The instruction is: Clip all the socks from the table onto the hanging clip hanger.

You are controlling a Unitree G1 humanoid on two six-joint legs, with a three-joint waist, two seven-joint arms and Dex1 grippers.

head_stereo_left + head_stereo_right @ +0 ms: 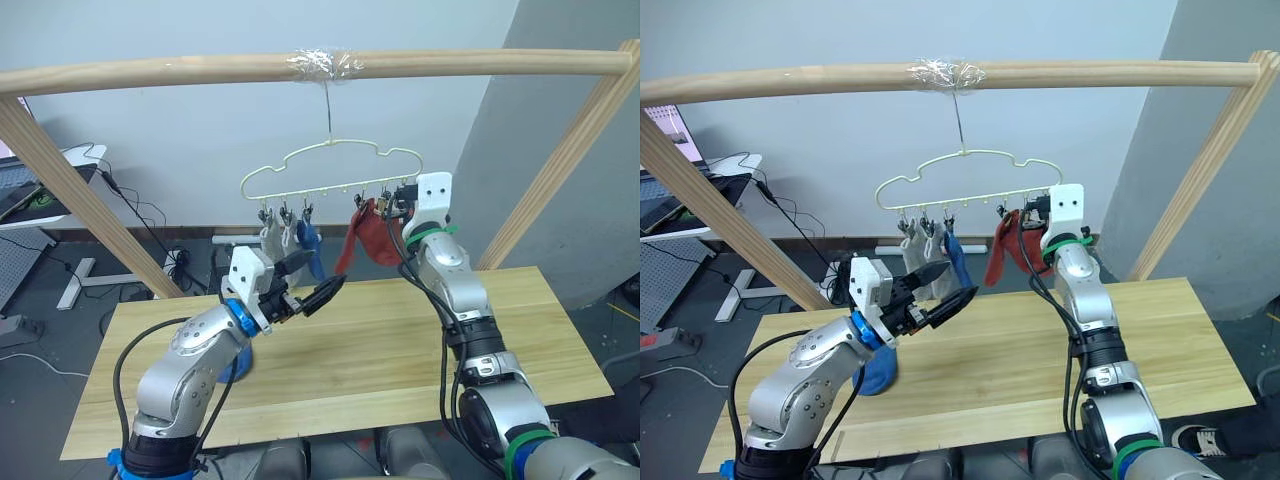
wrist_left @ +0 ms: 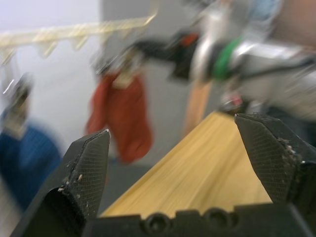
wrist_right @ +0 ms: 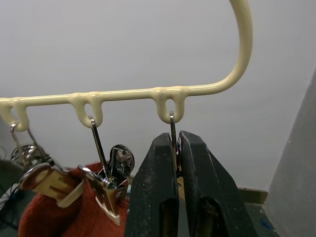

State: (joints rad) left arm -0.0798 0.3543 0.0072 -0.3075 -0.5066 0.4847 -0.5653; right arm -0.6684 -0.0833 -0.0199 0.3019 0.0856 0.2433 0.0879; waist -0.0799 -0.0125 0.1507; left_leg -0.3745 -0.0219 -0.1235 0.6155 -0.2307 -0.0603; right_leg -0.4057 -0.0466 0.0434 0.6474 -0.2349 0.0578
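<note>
The pale clip hanger (image 1: pixel 330 165) hangs by its hook from the top pole. Two grey socks (image 1: pixel 278 238), a blue sock (image 1: pixel 308 240) and two rust-red socks (image 1: pixel 375 235) hang from its clips. My right gripper (image 3: pixel 177 140) is raised at the hanger's right end. It is shut on the metal clip (image 3: pixel 173 126) under the last loop, beside the clip holding a red sock (image 3: pixel 59 217). My left gripper (image 1: pixel 960 280) hovers open and empty above the table (image 1: pixel 380 350), just below the hanging socks. Another blue sock (image 1: pixel 878 375) lies on the table under my left forearm.
A round wooden pole frame (image 1: pixel 300 65) spans the table, with slanted legs at the left (image 1: pixel 70 190) and right (image 1: pixel 560 170). A desk with cables (image 1: pixel 40 200) stands behind on the left. A grey wall (image 1: pixel 570 100) rises at the back right.
</note>
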